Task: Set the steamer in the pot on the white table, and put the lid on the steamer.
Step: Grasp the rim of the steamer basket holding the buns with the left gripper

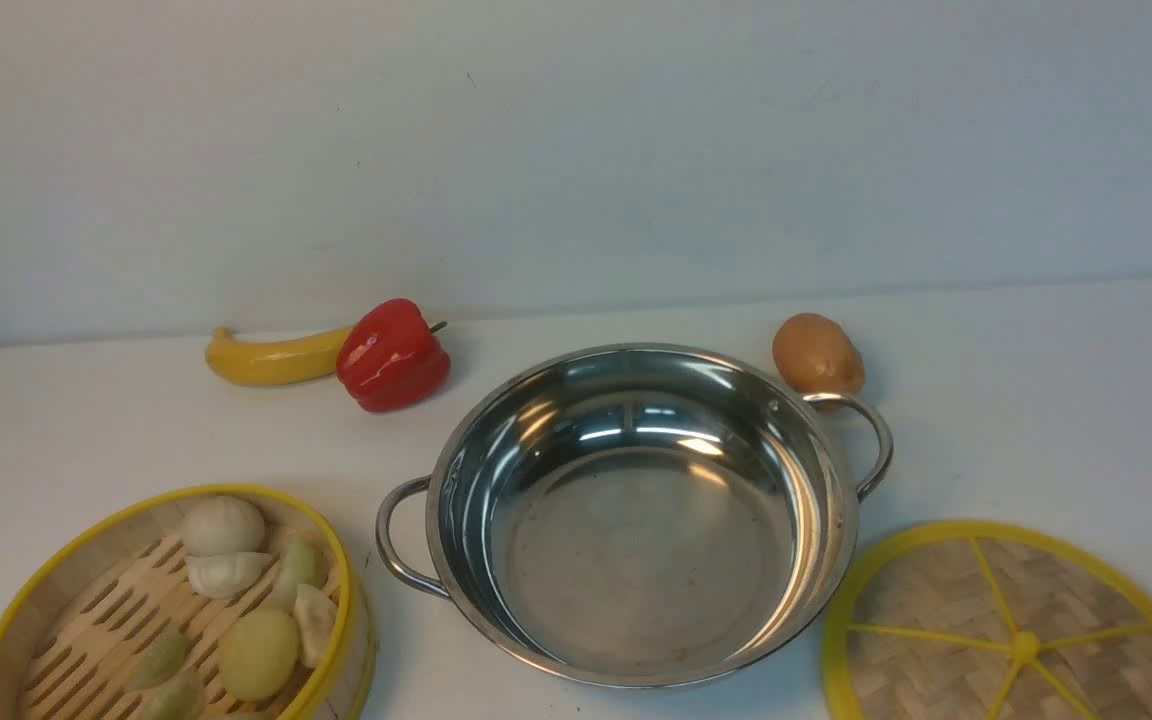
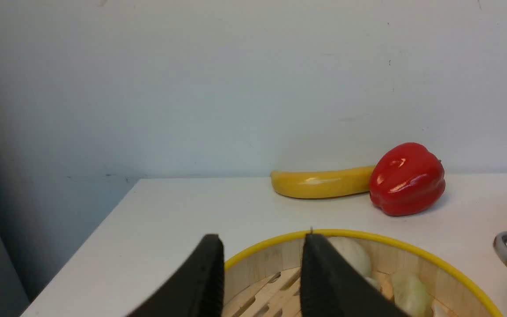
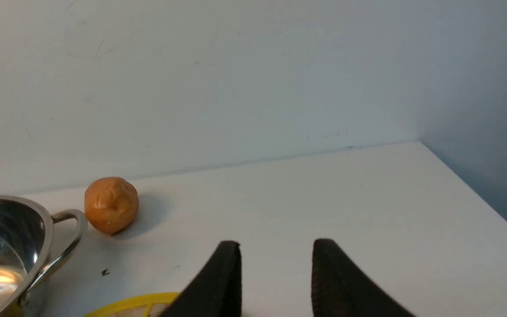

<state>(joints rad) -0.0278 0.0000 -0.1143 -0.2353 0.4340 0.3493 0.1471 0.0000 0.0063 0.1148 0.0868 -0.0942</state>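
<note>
1. Both grippers are nearest you, and only the wrist views show them. The left gripper (image 2: 262, 238) is released: its black jaws stand apart with nothing gripped, and the steamer's rim shows behind the gap. The right gripper (image 3: 276, 243) is also released and bare, with a sliver of the lid's rim beside it.
2. Just left of the wide, shallow, shiny stainless-steel pot (image 1: 636, 560) sits the round bamboo steamer basket with yellow rims and a slatted wooden floor (image 1: 101, 625). It stands on the plain white table (image 1: 1036, 400), close to the pot's left loop handle but apart from it.
3. The steamer holds pale toy dumplings (image 1: 226, 548) and a yellowish bun (image 1: 258, 655). You only see them in full in the front view.
4. Just right of the pot, the flat woven-bamboo lid with yellow rim, spokes and centre knob (image 1: 1021, 640) lies flat on the table.
5. The pot itself is empty and upright.
6. Behind the pot to the left, a yellow banana (image 1: 271, 360) touches a glossy red bell pepper (image 1: 391, 355). Behind its right handle sits a round brown potato (image 1: 816, 355).
</note>
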